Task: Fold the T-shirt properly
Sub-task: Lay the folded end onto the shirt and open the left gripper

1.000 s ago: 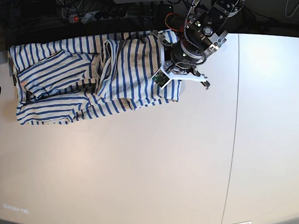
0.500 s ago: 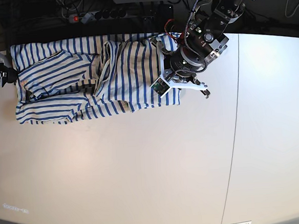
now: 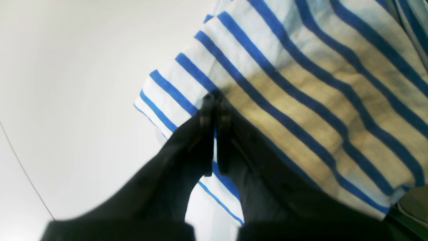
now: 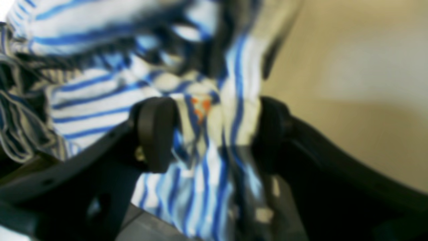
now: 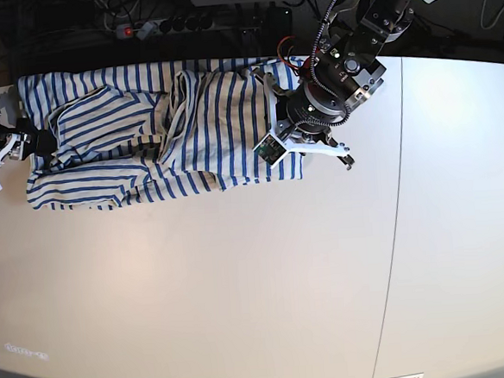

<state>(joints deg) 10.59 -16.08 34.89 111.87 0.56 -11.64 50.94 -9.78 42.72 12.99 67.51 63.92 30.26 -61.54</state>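
The T-shirt (image 5: 157, 131) is lying bunched and partly folded at the far edge of the counter (image 5: 241, 285), so much folding is waiting. The left pincer (image 3: 214, 100) is sitting pinched shut at its corner. The right pincer (image 4: 210, 134) is standing wide around its other end.

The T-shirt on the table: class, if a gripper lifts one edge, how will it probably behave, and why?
The T-shirt is probably floppy: it lies in creases and overlapping folds. Lifted by one edge, it would likely drape and drag rather than rise flat. It seems light and thin, since the left gripper is shut almost flat on its edge.
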